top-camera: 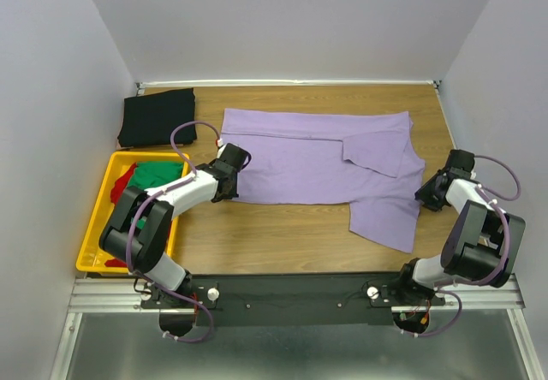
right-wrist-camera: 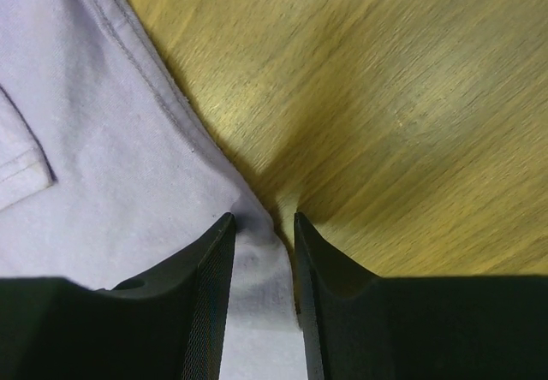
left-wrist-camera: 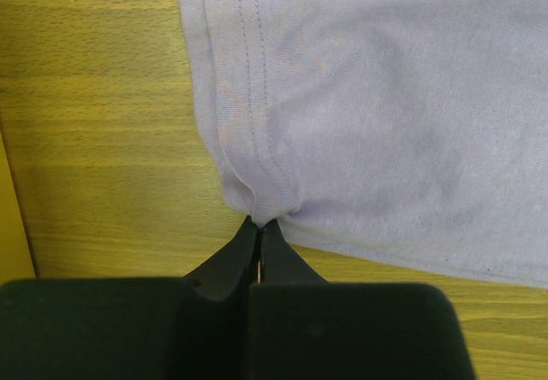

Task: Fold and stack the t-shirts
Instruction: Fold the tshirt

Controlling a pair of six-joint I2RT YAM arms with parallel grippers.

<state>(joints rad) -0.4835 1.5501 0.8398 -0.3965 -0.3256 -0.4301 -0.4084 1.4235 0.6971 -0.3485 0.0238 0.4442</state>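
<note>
On the table (top-camera: 291, 234) the purple tee (top-camera: 325, 162) lies spread, with the black tee (top-camera: 157, 116) folded at the far left. Left gripper (left-wrist-camera: 259, 222) is clamped tight on its hemmed corner. Right gripper (right-wrist-camera: 261, 226) stands slightly parted, fingers (right-wrist-camera: 214, 252) straddling the tee's edge.

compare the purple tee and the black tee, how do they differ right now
The lavender-purple t-shirt lies spread across the table's middle, only partly folded; the black t-shirt is a compact folded bundle at the far-left corner. The purple one covers far more table than the black one. The left gripper is shut on the purple shirt's corner and the right gripper straddles its edge; nothing touches the black one. Both rest flat on the wooden table.
</note>
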